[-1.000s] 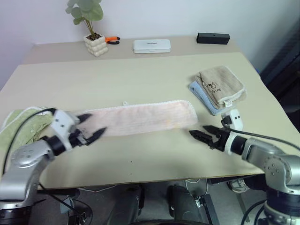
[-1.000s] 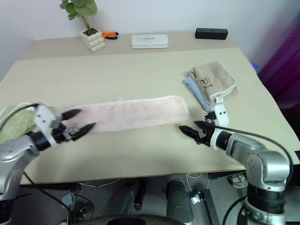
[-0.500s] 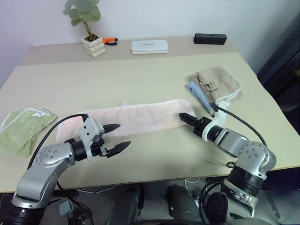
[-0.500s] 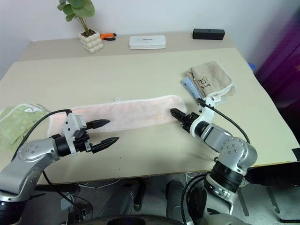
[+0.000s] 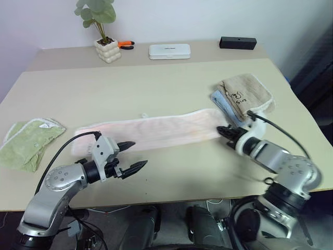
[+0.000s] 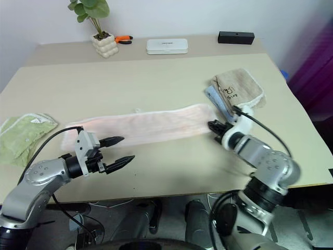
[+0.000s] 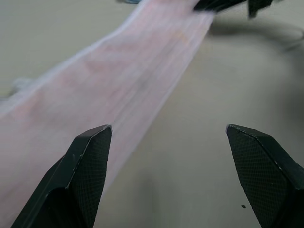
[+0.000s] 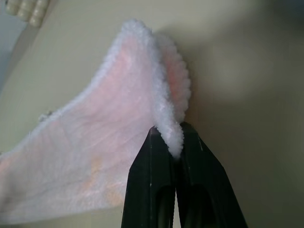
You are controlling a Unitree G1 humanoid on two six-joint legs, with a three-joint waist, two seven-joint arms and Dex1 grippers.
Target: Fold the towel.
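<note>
- Beige table [image 5: 156, 83] carries everything.
- Right gripper [image 5: 227, 130] is clamped on the towel's [image 5: 156, 130] white-edged right end.
- Left gripper [image 5: 131, 155] has its jaws spread wide, holding nothing, just beside the towel's near edge.
- Towel stretches as a long strip across the middle.

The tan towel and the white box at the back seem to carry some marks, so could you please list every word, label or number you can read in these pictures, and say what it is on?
No text can be read with certainty.
Tan towel: a dark embroidered mark with small characters beneath it, too small to read.
White box: a faint dark line of print on the lid, too blurred to read.
Black box: no readable text.
Pink towel: no writing visible.
</note>
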